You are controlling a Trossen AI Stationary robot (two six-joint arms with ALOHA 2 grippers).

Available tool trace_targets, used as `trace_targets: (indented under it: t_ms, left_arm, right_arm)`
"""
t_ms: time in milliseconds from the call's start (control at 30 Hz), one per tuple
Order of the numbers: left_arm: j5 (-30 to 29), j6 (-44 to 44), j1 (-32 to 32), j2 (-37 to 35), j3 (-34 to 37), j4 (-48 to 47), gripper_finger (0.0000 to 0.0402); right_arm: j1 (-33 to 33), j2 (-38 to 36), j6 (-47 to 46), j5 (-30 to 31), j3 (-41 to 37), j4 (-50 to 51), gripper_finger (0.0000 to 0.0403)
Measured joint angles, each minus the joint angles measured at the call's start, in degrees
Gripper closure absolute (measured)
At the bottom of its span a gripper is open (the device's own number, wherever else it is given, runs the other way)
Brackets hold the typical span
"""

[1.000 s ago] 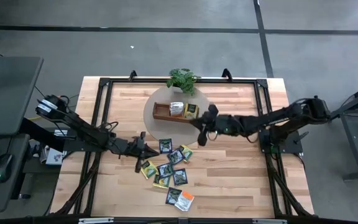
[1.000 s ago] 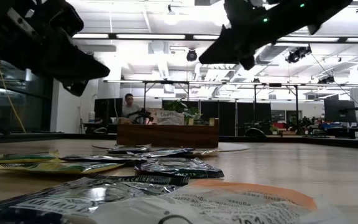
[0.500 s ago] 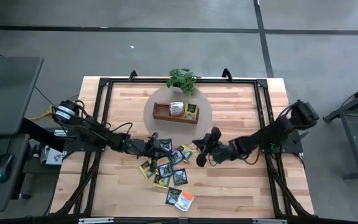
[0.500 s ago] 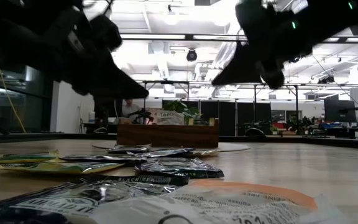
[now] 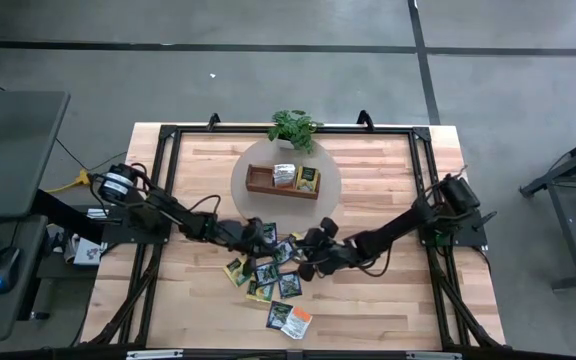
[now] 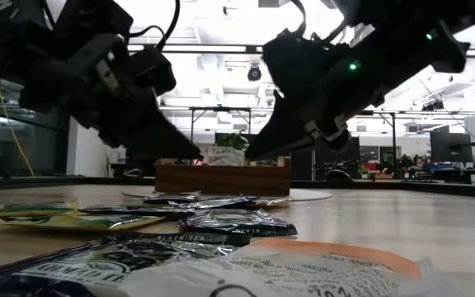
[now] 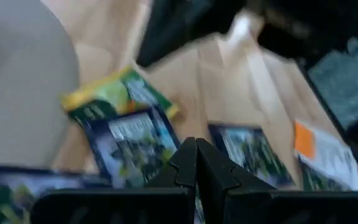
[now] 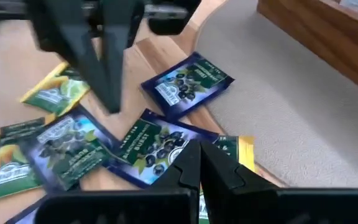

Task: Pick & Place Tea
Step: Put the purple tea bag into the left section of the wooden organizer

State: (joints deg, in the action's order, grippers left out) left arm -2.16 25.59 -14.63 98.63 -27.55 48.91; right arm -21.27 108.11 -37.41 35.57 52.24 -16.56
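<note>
Several sachets (image 8: 160,146), some labels readable

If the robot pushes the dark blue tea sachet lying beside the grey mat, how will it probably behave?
The dark blue sachet lies thin and flat, so it probably slides and does not roll or tip. Its glossy wrapper looks slippery on the wooden table. Other sachets overlap nearby, so a push may drag them along.
</note>
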Motion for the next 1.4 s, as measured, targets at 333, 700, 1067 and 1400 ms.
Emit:
trace_targets:
  t_ms: [333, 700, 1067, 1400]
  left_arm:
    - [-0.23, 0.21, 0.00, 0.11, 0.02, -2.87, 0.0401]
    - [-1.49, 0.23, 0.00, 0.11, 0.02, -3.84, 0.0401]
    - [-1.65, 0.25, 0.00, 0.09, 0.02, -4.00, 0.0401]
    - [-1.85, 0.27, 0.00, 0.09, 0.04, -5.62, 0.0401]
  right_arm:
    - [1.44, 0.00, 0.42, -5.83, 1.32, 4.71, 0.0403]
    - [1.41, 0.00, -0.08, -9.13, 1.34, 4.30, 0.0403]
    - [1.41, 2.48, -0.69, -10.59, 1.34, 0.61, 0.0403]
    - [1.41, 3.44, -2.66, -9.28, 1.34, 1.18, 0.0403]
